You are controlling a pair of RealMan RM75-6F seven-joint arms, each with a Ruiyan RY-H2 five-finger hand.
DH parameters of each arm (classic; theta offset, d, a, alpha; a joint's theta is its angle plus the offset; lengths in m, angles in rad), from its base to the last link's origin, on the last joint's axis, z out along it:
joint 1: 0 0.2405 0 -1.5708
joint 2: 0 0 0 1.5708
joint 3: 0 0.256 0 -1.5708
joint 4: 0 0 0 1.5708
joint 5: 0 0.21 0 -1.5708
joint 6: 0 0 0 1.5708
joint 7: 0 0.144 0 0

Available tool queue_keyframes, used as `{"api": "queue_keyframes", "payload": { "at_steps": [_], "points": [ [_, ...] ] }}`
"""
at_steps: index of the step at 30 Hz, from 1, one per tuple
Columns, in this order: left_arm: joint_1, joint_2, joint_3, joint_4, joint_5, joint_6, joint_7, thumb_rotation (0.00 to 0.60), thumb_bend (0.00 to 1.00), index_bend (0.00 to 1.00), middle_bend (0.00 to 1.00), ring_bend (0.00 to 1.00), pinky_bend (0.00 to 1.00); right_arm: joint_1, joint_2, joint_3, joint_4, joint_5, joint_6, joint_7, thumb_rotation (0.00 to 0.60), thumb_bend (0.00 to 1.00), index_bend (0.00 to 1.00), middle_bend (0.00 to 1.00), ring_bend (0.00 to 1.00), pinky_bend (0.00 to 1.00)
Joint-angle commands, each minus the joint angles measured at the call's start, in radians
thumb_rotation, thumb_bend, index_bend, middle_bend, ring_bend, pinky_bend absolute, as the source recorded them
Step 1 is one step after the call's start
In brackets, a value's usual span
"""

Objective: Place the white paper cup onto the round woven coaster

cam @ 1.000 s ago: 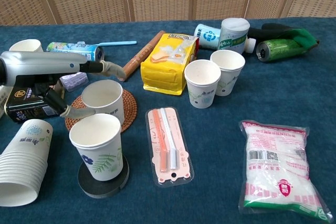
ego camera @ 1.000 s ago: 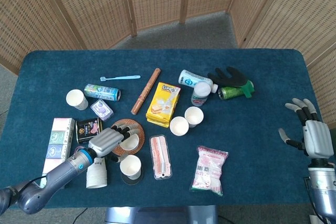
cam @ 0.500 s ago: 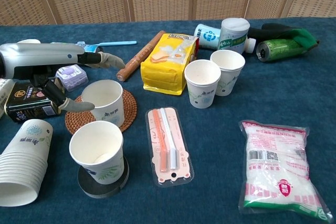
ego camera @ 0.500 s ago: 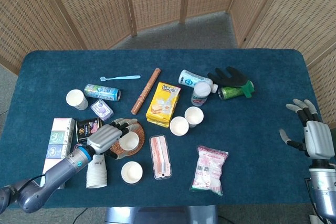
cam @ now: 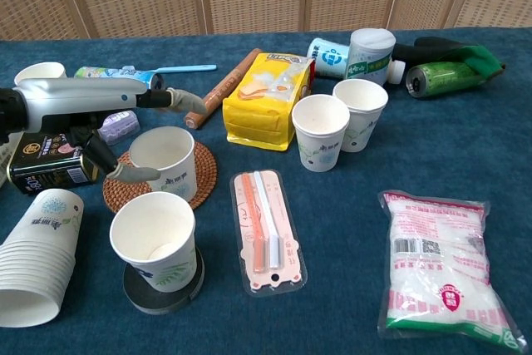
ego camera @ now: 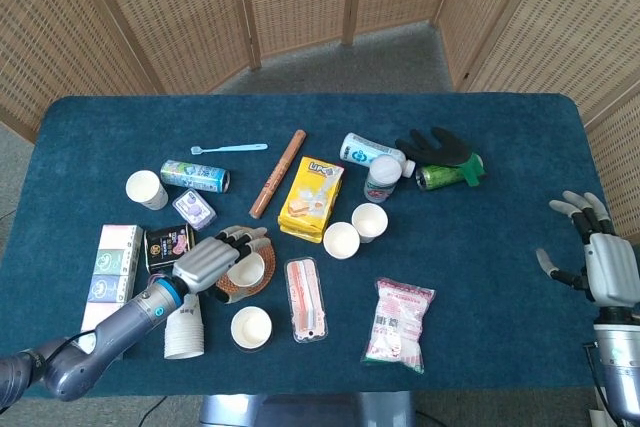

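Note:
A white paper cup (ego camera: 247,269) (cam: 164,160) stands upright on the round woven coaster (ego camera: 226,289) (cam: 204,177), left of the table's middle. My left hand (ego camera: 207,259) (cam: 75,104) reaches in from the left with its fingers spread around the cup. The thumb tip (cam: 135,175) lies by the cup's near left side, and a long finger (cam: 187,102) stretches out behind it, apart from the rim. Nothing is gripped. Beyond the table's right edge my right hand (ego camera: 592,257) hangs open and empty.
A second paper cup (cam: 154,234) stands on a black disc just in front of the coaster. A stack of cups (cam: 33,268) lies at the front left, beside a black tin (cam: 46,160). A toothbrush pack (cam: 264,226), two more cups (cam: 320,130) and a yellow packet (cam: 262,93) lie to the right.
My left hand's fingers are still spread around the cup on the woven coaster. The front cup on the black disc sits lower than a second ago. The right hand has barely shifted.

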Motion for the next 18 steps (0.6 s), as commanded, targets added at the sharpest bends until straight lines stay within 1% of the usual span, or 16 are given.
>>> {"api": "queue_keyframes", "payload": {
  "at_steps": [1,4,7,12,16,18],
  "points": [
    [0.003,-0.011,0.001,0.012,0.005,0.012,0.012,0.535,0.38,0.06,0.01,0.04,0.27,-0.004,0.003,0.002,-0.002,0.001,0.0,0.007,0.6,0.35,0.23,0.15,0.0,0.3],
    [0.004,-0.019,0.003,0.019,0.0,0.018,0.022,0.559,0.38,0.1,0.05,0.08,0.33,-0.008,0.006,0.004,-0.005,0.002,-0.004,0.017,0.6,0.36,0.22,0.15,0.0,0.3],
    [0.001,-0.023,0.002,0.026,-0.014,0.012,0.026,0.569,0.38,0.15,0.09,0.11,0.37,-0.009,0.005,0.005,-0.005,0.005,-0.01,0.019,0.6,0.35,0.22,0.15,0.0,0.3],
    [-0.001,-0.032,0.001,0.037,-0.029,0.013,0.033,0.572,0.38,0.19,0.13,0.16,0.4,-0.012,0.003,0.007,-0.003,0.008,-0.015,0.02,0.6,0.35,0.22,0.15,0.0,0.3],
    [0.002,-0.038,-0.004,0.044,-0.033,0.024,0.026,0.598,0.38,0.25,0.18,0.21,0.45,-0.015,0.004,0.009,-0.002,0.009,-0.016,0.025,0.6,0.35,0.23,0.16,0.0,0.3],
    [0.002,-0.043,-0.007,0.05,-0.033,0.028,0.018,0.6,0.38,0.27,0.2,0.23,0.47,-0.017,0.004,0.011,-0.004,0.009,-0.015,0.027,0.6,0.35,0.22,0.16,0.0,0.3]
  ]
}}
